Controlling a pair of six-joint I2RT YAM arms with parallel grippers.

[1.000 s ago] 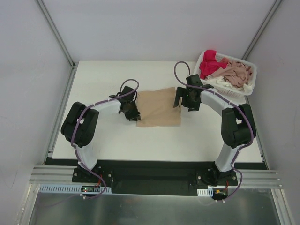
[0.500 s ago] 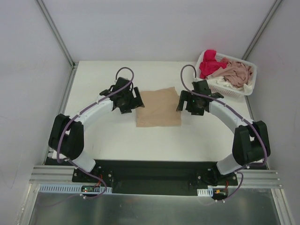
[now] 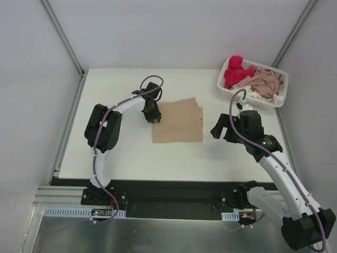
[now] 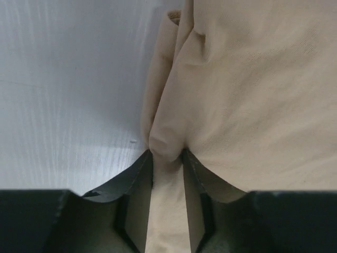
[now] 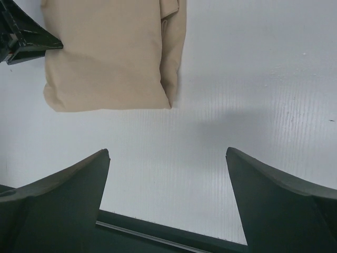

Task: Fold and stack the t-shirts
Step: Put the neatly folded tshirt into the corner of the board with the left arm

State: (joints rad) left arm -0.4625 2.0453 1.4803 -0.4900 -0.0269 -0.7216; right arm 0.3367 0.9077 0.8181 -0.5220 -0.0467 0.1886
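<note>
From the top camera, the tan t-shirt [image 3: 178,121] lies folded into a rough rectangle in the middle of the bench [image 3: 121,153]. The left claw [image 3: 151,112] sits at its left edge, while the right claw [image 3: 223,128] hangs spread, apart from the cloth on its right. The basket [image 3: 263,102] at the far right corner holds a red-pink t-shirt [image 3: 234,74] and a dusty pink t-shirt [image 3: 266,81], heaped and unfolded. The left wrist camera shows that claw pinching a small ridge of tan cloth between its fingers [image 4: 138,174], right at the shirt's edge, low over the bench. The right wrist camera shows its own fingers wide apart with nothing between them, the folded shirt ahead. I judge the folded tan shirt is being gripped to slide it to the left. Next, the left claw would need to drag the folded shirt over and then let go, and an arm to fetch another shirt from the basket. No brand, label or writing is readable in any view.
</note>
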